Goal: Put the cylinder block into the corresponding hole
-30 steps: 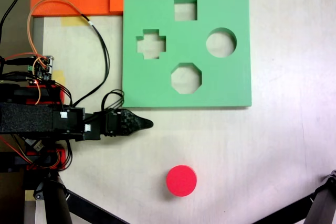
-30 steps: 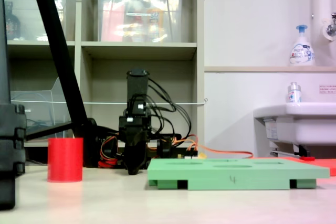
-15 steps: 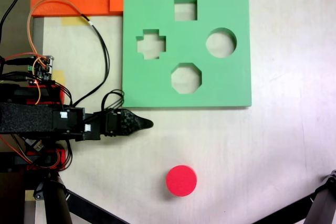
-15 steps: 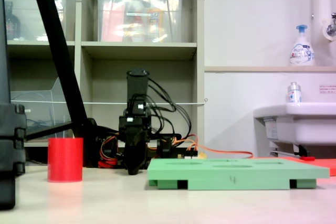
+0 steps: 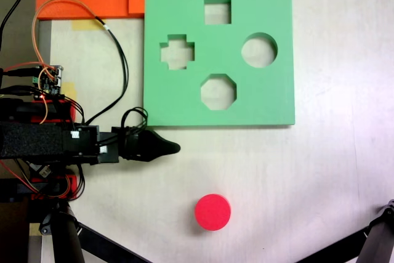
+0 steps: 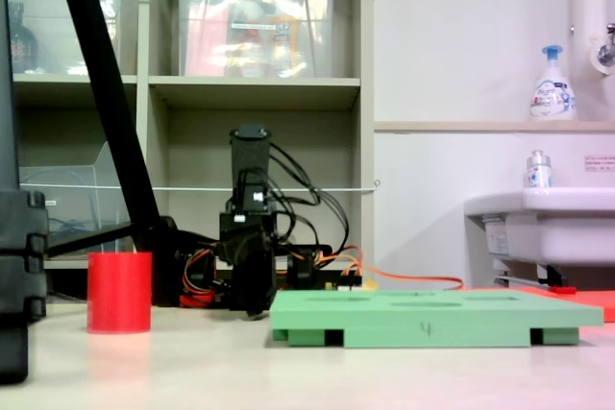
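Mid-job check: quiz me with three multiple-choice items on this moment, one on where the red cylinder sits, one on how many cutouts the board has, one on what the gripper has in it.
1. Where is the cylinder block?
A. In the round hole
B. On the table, apart from the green board
C. On top of the green board

2. How many cutouts does the green board have?
A. Three
B. Four
C. Five

3. What does the gripper hold?
A. The cylinder block
B. The green board
C. Nothing

Answers: 1 B, in both exterior views it stands on the bare table clear of the board. 2 B, the first exterior view shows a square, a cross, an octagon and the round hole. 3 C, the gripper's tip is clear of both the cylinder block and the board.
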Motion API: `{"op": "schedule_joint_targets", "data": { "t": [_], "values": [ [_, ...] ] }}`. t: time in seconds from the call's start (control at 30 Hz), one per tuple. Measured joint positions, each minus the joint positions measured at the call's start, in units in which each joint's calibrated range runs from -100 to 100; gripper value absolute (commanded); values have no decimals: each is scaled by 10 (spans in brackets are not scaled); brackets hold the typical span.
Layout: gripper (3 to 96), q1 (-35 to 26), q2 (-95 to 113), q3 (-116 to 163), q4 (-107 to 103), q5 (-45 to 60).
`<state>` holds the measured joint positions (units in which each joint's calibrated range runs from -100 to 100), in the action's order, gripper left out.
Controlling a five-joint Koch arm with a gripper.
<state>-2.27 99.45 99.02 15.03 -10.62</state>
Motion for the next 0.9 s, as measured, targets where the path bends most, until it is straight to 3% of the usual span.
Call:
{"op": "schedule_joint_targets", "data": {
  "t": [0.37,0.6,0.8,0.9],
  "values": [
    [503,54,0,0,263,-316],
    [497,106,0,0,292,-416],
    [838,126,-4,0,301,-404],
    [922,131,-130,1,419,-395]
  ]
}}
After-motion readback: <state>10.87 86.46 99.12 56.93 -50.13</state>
